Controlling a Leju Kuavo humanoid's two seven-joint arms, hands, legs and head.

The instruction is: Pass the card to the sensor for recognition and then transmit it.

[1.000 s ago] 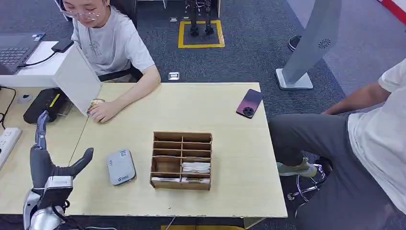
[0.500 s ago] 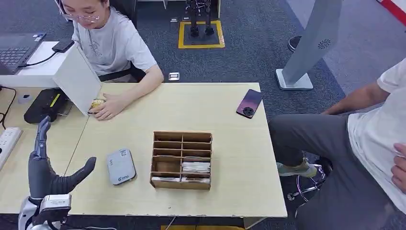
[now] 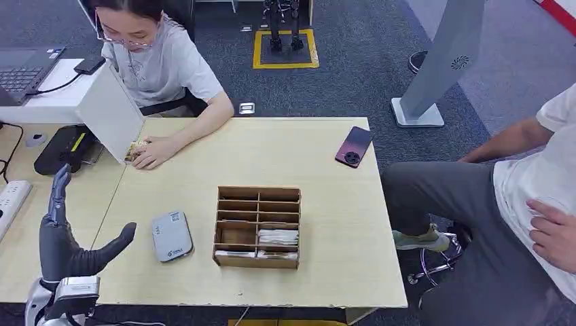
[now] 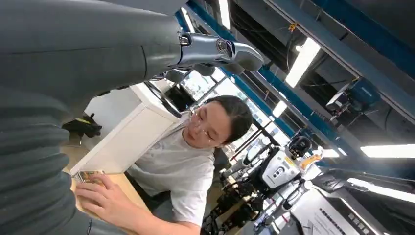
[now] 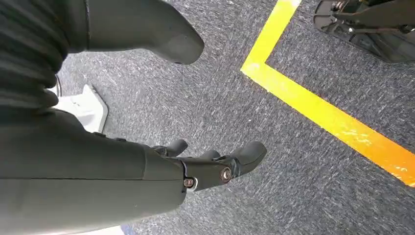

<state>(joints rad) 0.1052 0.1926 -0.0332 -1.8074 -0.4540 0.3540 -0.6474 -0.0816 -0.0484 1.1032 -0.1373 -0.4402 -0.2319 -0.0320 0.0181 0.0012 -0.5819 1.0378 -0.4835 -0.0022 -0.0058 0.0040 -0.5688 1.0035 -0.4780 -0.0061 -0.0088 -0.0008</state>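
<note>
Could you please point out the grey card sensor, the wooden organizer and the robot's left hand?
Grey card sensor (image 3: 171, 235), head view, top face.
Wooden organizer (image 3: 258, 193), head view, back wall.
Left hand (image 3: 64, 239), head view, palm.

L hand (image 3: 64, 238) raised, spread; R hand (image 5: 147, 176) hangs, empty.

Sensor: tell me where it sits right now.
In the head view the grey sensor lies flat on the table, just left of the wooden organizer and right of the left robot hand.
</note>
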